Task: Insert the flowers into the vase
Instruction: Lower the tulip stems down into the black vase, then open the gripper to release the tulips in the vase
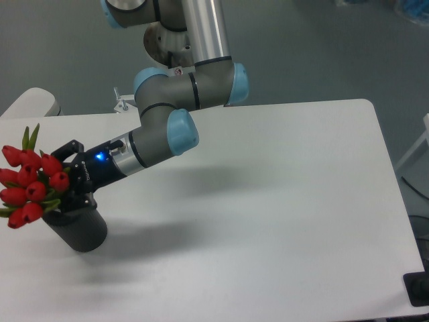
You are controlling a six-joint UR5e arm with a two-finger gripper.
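Two-fingered tool (65, 180) at flowers (30, 186), above vase (79, 229), opening unclear

A robotics lab.
An industrial arm (194, 74) stands at a bare white table (288, 201) over grey floor (301, 47).

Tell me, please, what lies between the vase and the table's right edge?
Nothing but bare white table in the camera view; only the arm's shadow falls across the stretch right of the vase.

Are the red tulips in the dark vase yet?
Apparently in: the red tulip bunch leans out of the dark grey cylinder vase; stems hidden behind the black pincer.
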